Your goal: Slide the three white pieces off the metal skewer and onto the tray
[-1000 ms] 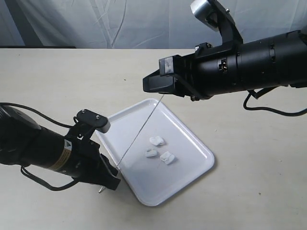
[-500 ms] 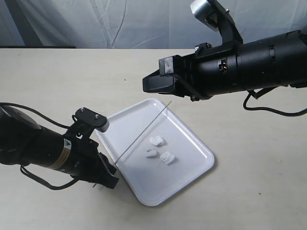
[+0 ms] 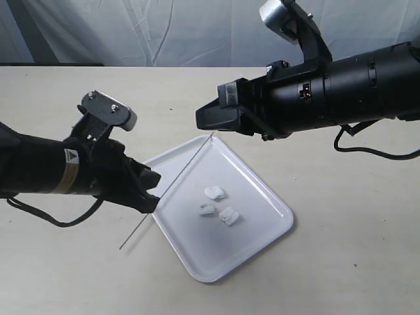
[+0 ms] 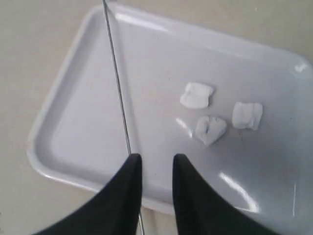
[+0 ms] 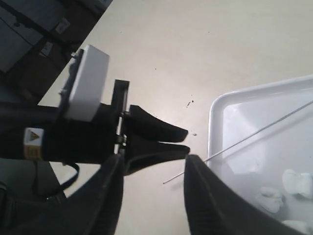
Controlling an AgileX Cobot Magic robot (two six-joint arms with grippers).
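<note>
Three white pieces (image 3: pixel 214 193) (image 3: pixel 207 210) (image 3: pixel 229 215) lie loose on the white tray (image 3: pixel 252 177), also in the left wrist view (image 4: pixel 196 95) (image 4: pixel 210 129) (image 4: pixel 247 115). The metal skewer (image 3: pixel 176 180) lies bare and free, slanting over the tray's left rim with its near end on the table. My left gripper (image 3: pixel 152 195) hangs above that rim, slightly open and empty (image 4: pixel 156 159); the skewer (image 4: pixel 117 83) passes under one finger. My right gripper (image 3: pixel 210 118) hovers open (image 5: pixel 154 161) above the tray's far corner, holding nothing. The skewer (image 5: pixel 259 131) and tray (image 5: pixel 217 112) show below it.
The beige table (image 3: pixel 341 249) spreads round the tray. A black cable (image 3: pixel 374 151) trails behind the right arm, another (image 3: pixel 59 222) loops under the left arm. A white cloth backdrop (image 3: pixel 164 33) closes the far side.
My left gripper has let go of the skewer and risen up and back. The skewer has dropped flat across the tray rim, its near end now on the table.
</note>
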